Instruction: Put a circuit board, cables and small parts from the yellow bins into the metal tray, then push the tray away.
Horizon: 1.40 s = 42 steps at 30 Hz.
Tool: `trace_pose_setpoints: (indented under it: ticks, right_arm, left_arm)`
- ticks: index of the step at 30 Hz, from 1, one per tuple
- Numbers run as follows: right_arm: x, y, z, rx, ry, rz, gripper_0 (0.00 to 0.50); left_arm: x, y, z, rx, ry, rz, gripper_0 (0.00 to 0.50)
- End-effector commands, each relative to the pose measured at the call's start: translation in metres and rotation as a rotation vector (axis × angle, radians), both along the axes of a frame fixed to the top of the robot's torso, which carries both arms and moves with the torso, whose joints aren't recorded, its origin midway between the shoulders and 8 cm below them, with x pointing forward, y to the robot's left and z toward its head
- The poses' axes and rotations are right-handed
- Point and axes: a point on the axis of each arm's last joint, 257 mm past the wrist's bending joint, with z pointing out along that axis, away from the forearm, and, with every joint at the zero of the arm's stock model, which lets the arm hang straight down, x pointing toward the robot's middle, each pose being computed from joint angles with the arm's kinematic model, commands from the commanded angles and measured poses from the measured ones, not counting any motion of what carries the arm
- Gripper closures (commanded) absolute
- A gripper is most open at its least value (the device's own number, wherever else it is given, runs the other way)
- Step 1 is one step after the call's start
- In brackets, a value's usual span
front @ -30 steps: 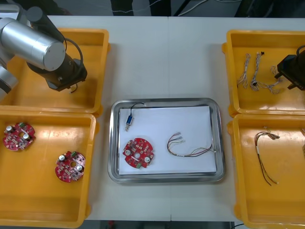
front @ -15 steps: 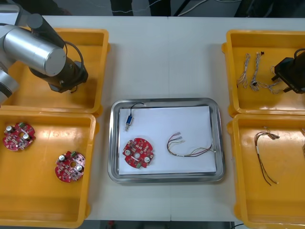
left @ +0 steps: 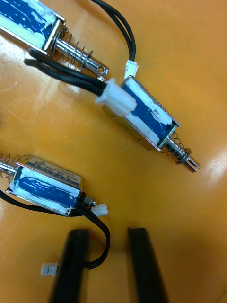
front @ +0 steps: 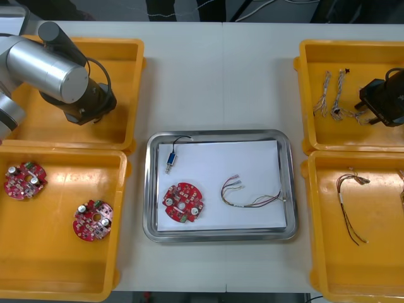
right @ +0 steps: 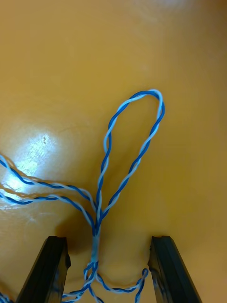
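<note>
My left gripper [front: 95,115] hangs low in the far left yellow bin [front: 126,82]. In the left wrist view its fingers [left: 75,265] stand narrowly apart around a loop of black cable [left: 105,239] that runs from a blue-wrapped small metal part [left: 45,187]; a gap remains on both sides. Two more such parts [left: 146,118] [left: 33,23] lie beyond. My right gripper [front: 377,104] is open over the twisted blue and white cables [front: 334,95] in the far right bin. One cable [right: 101,208] runs between its fingertips [right: 49,270].
The metal tray [front: 148,189] at the centre holds a red circuit board [front: 183,203], a small metal part [front: 171,161] and a red and yellow cable [front: 249,194]. The near left bin holds two circuit boards [front: 24,180] [front: 93,219]. A cable [front: 350,202] lies in the near right bin.
The left fingers have drawn in from wide open to a narrow gap around the black cable. The right gripper has shifted slightly left and toward the near side over the twisted cables.
</note>
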Motion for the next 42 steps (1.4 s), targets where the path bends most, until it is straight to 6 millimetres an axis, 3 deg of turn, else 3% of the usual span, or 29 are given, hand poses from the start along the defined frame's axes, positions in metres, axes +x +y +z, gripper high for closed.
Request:
trace_pose_setpoints:
  ticks: [1, 2, 4, 12, 19, 25, 33, 42]
  right_arm:
    - [0.003, 0.020, -0.008, 0.054, -0.006, 0.001, 0.262]
    - [0.002, 0.020, -0.010, 0.055, -0.002, 0.004, 0.426]
    - [0.001, 0.021, -0.012, 0.060, -0.002, 0.009, 0.500]
    - [0.003, 0.015, -0.002, 0.028, -0.017, 0.045, 0.500]
    - [-0.003, 0.015, 0.041, -0.004, -0.010, 0.118, 0.500]
    - [-0.009, 0.013, 0.082, -0.041, -0.038, 0.174, 0.500]
    - [-0.032, 0.011, 0.127, -0.092, -0.044, 0.233, 0.500]
    - [-0.067, 0.008, 0.162, -0.192, -0.019, 0.291, 0.500]
  left_arm:
    - [-0.003, -0.003, -0.008, -0.014, 0.005, 0.025, 0.500]
    - [-0.003, -0.003, -0.008, -0.013, 0.005, 0.024, 0.500]
    - [-0.003, -0.003, -0.008, -0.012, 0.005, 0.023, 0.500]
    - [-0.002, -0.005, -0.002, -0.009, -0.006, 0.011, 0.500]
    - [-0.008, 0.003, 0.021, -0.007, 0.004, 0.026, 0.500]
    - [-0.015, -0.004, 0.046, -0.018, -0.001, 0.014, 0.500]
    - [-0.024, -0.006, 0.061, 0.006, 0.001, -0.002, 0.500]
    - [-0.034, -0.016, 0.056, -0.027, 0.042, -0.020, 0.500]
